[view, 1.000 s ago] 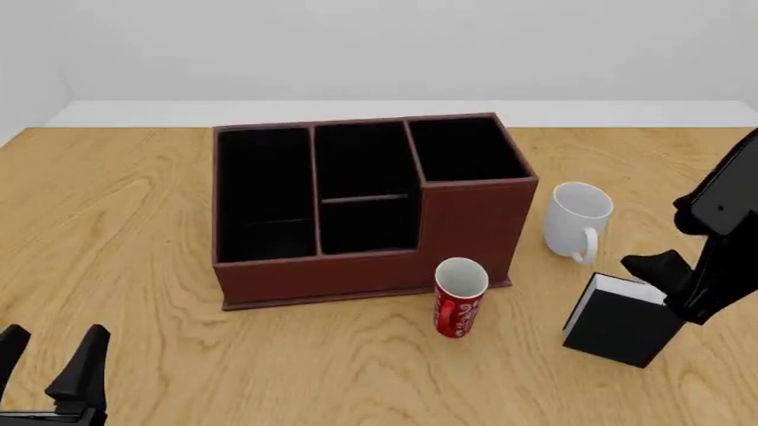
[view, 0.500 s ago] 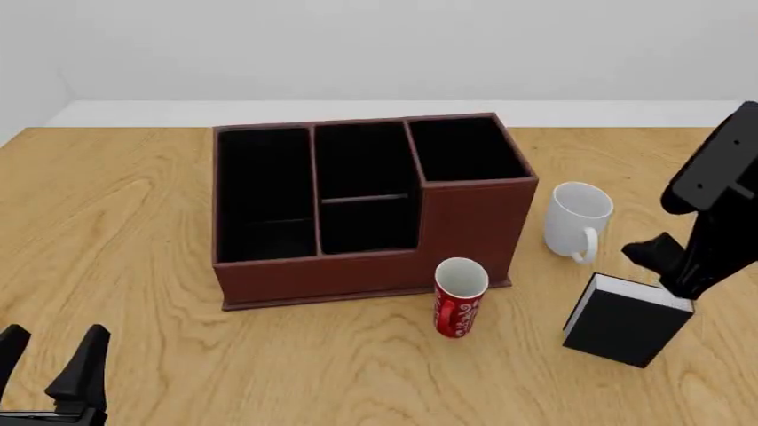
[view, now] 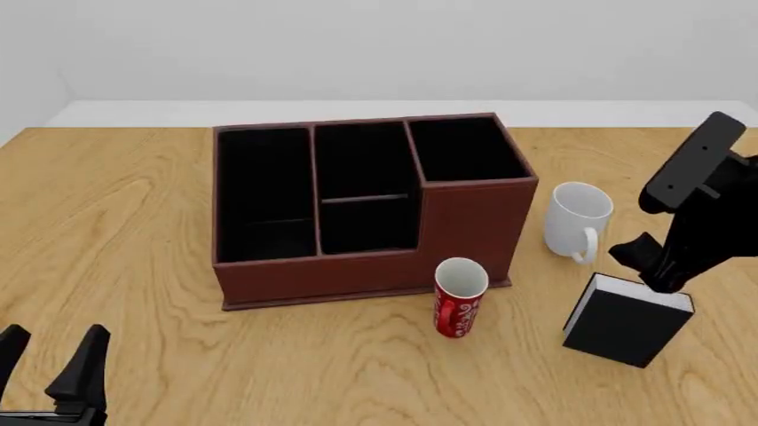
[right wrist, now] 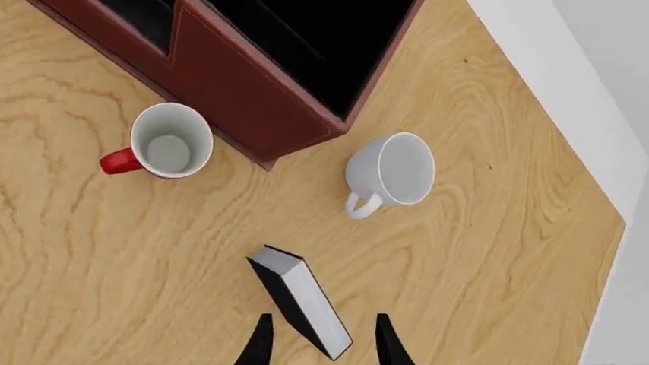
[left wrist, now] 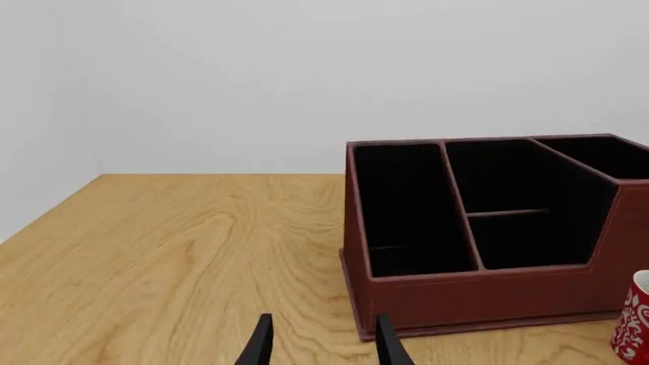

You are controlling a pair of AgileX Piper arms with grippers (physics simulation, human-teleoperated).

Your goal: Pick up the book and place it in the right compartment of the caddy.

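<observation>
Wooden tabletop [view: 130,222] holds the upright book [view: 624,321], over which the right gripper [right wrist: 318,342] hangs with jaws spread, needing descent to clamp it.

right gripper [view: 649,266] moved in over the book [view: 626,319], now above its top edge, nearer the mug [view: 578,218].
</observation>
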